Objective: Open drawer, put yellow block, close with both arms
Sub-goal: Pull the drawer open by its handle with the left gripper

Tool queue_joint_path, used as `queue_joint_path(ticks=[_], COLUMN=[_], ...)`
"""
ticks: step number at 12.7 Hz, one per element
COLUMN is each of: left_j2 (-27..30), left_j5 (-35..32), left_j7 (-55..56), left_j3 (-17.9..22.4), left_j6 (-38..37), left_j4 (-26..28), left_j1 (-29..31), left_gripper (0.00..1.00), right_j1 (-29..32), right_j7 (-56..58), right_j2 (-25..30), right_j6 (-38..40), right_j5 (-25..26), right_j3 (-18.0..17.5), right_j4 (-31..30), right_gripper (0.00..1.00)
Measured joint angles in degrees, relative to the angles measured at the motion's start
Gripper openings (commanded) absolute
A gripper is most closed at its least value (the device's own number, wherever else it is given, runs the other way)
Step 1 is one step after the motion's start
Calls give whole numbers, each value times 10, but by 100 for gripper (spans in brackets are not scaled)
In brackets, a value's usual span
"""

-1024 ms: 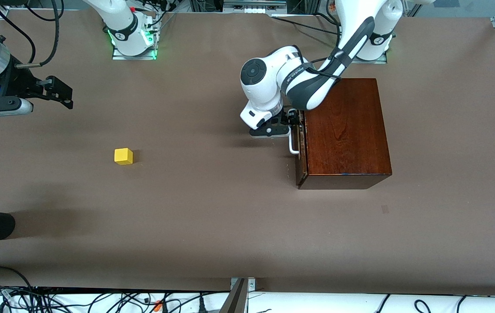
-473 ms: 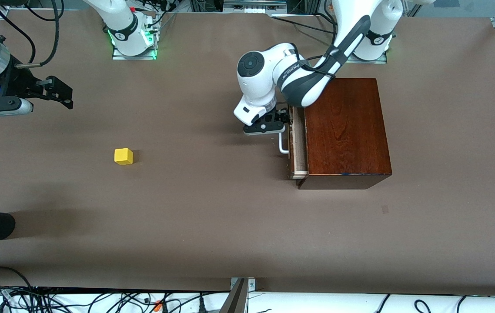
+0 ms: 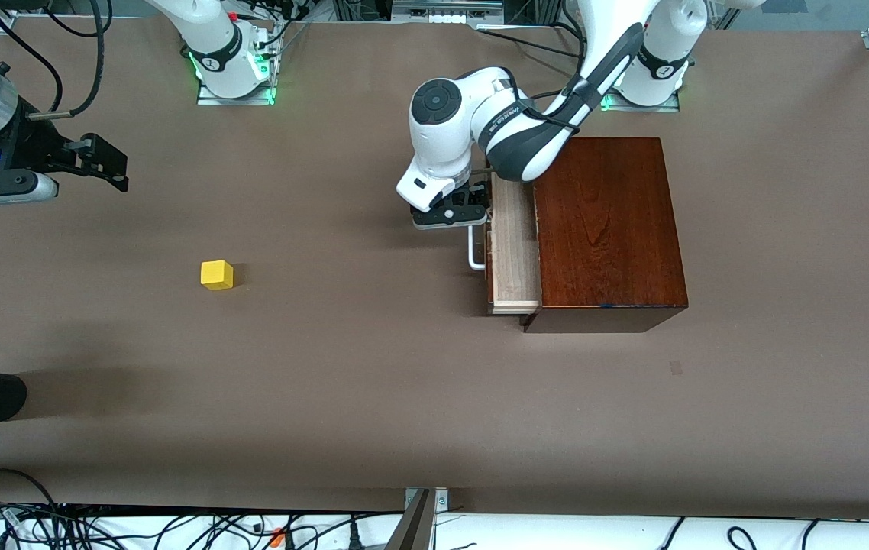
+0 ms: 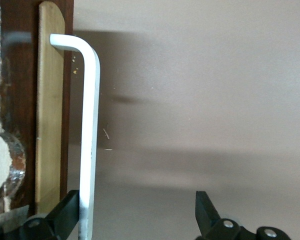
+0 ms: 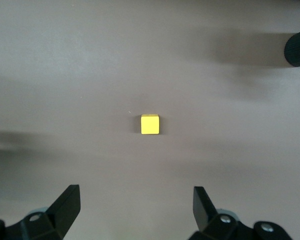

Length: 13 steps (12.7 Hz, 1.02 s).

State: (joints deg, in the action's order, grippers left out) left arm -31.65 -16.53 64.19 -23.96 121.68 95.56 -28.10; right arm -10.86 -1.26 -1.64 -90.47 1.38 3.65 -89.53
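- Drawer (image 3: 515, 244) stands partly out of the reddish-brown box (image 3: 606, 229), with a strip of its pale wood lining showing. It slides toward the right arm's end of the desk (image 3: 373, 397).
- My left tool (image 3: 453, 214) is at the white handle (image 3: 473, 256), at the handle's end that lies farther from the front camera.
- In the left wrist view the left tool (image 4: 137, 205) has its fingers (image 4: 67, 207) wide apart. The handle (image 4: 90, 125) lies against the inner side of one finger, hooked rather than pinched.
- The handle's long axis runs across the line of pull, so I judge the coming move to be a straight draw toward the right arm's end. A skewed pull might slip the finger off or jam the drawer.
- Yellow block (image 3: 217, 274) sits on the bare desk, well apart from the drawer and toward the right arm's end.
- My right tool (image 3: 110, 162) waits up in the air over the desk at that end, fingers (image 5: 65, 205) spread, holding nothing.
- The right arm is plainly the nearer one to the block. In the right wrist view the block (image 5: 150, 124) lies ahead of the right tool (image 5: 135, 205), about in line with the gap between its fingers, so I would expect a reach forward and down.
- Writing: there is small print on the dark sleeve of the left arm (image 3: 511, 130), too small for me to read. I see no label on the block, the box or the drawer.
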Motion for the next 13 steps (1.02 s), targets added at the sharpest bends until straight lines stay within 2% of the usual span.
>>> queue_joint_path(ticks=[7,9,13], left_j2=[-2,-1,27], left_j5=[0,0,12], left_j7=[7,1,-94], left_j3=[-1,-2,-1], left_j6=[-5,-51,-193], left_j4=[-17,-51,-123], left_j1=[0,0,16], left_gripper=[100,100,100], right_j1=[0,0,0], right_j7=[0,0,0], right_j2=[0,0,0], right_j6=[0,0,0], right_j5=[0,0,0], right_j3=[0,0,0], right_j4=[0,0,0], right_gripper=[100,100,100])
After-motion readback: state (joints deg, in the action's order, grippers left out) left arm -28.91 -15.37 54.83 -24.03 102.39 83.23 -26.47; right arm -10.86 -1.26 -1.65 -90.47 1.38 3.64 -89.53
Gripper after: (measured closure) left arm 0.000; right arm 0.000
